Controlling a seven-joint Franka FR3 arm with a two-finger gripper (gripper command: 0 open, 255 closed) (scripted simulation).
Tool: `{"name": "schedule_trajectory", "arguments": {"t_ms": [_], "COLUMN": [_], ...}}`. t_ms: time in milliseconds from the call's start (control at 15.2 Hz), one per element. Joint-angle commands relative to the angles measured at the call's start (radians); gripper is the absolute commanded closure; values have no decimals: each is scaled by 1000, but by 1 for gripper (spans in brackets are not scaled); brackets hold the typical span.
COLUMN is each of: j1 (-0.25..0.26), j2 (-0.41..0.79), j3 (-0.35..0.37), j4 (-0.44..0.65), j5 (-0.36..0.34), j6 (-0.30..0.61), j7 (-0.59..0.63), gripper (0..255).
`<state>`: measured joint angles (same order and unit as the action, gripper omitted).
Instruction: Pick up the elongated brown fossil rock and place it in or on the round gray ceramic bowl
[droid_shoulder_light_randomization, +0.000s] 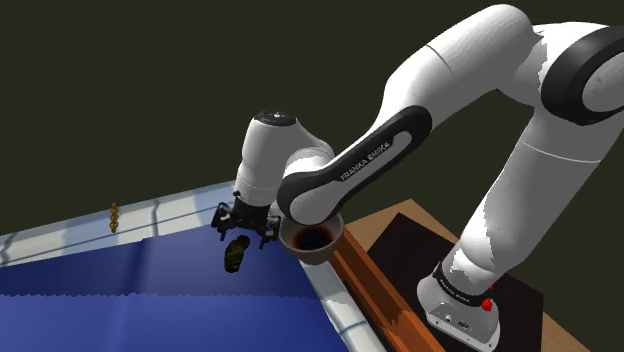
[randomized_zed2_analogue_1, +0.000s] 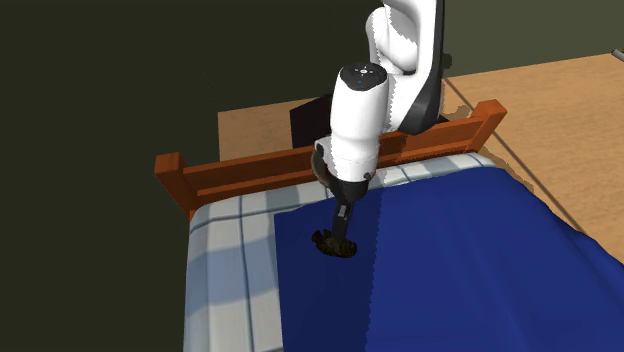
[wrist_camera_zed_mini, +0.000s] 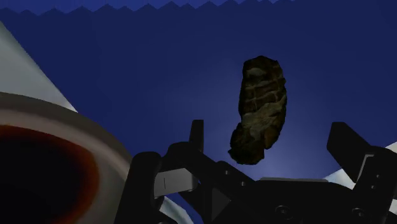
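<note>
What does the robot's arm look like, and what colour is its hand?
The arm is fat, round and white, with dark joints and a dark band with white FRANKA lettering. Its hand is all black with two blocky fingers. A small red button sits near its base.

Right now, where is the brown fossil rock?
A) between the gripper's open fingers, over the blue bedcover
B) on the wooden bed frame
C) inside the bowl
A: the fossil rock stands between the gripper's spread fingers, touching neither, against the blue bedcover; the bowl lies off to one side.
</note>
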<state>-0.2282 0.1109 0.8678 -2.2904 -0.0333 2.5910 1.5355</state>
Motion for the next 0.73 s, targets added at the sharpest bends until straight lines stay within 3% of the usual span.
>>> {"name": "schedule_trajectory", "arguments": {"t_ms": [0, 330, 660], "j1": [22, 72, 73], "j2": [49, 124, 124], "j3": [-20, -74, -74], "j4": [10, 20, 20], "j5": [-71, -174, -174], "j6": [25, 69, 69], "j7": [58, 131, 131], "gripper": [0, 0, 0]}}
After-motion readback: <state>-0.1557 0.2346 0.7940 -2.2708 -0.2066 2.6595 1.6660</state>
